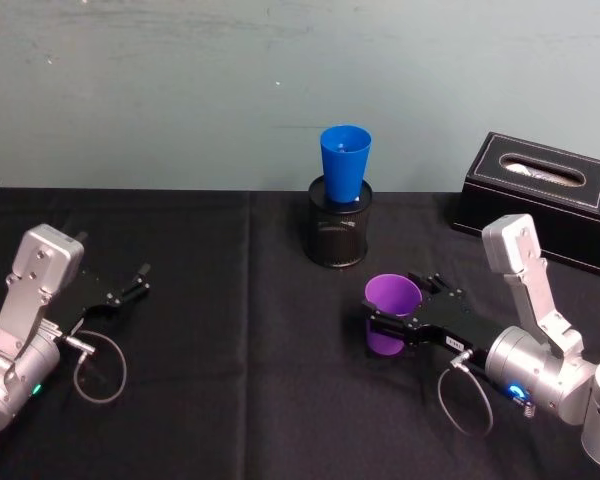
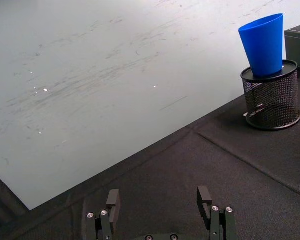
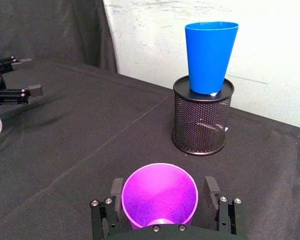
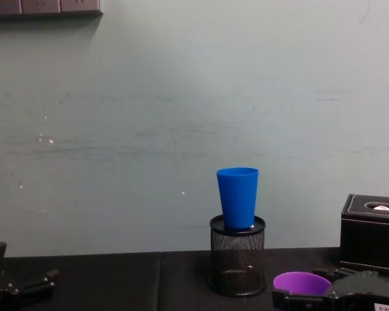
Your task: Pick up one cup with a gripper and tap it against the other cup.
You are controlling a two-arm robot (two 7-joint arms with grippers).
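Observation:
The purple cup (image 1: 392, 296) stands upright on the black cloth at the right, mouth up. My right gripper (image 1: 395, 305) is open, with one finger on each side of the cup (image 3: 160, 197) and a small gap at the pads (image 3: 210, 189). The blue cup (image 1: 345, 165) sits upright in the top of a black mesh holder (image 1: 338, 235) farther back, near the wall, well apart from the purple cup. In the chest view the blue cup (image 4: 238, 197) rises above the purple cup's rim (image 4: 301, 283). My left gripper (image 1: 135, 283) rests open and empty at the left.
A black tissue box (image 1: 540, 195) stands at the back right, close behind my right arm. A pale wall runs along the far edge of the black tablecloth (image 1: 210, 330). Cable loops hang off both wrists.

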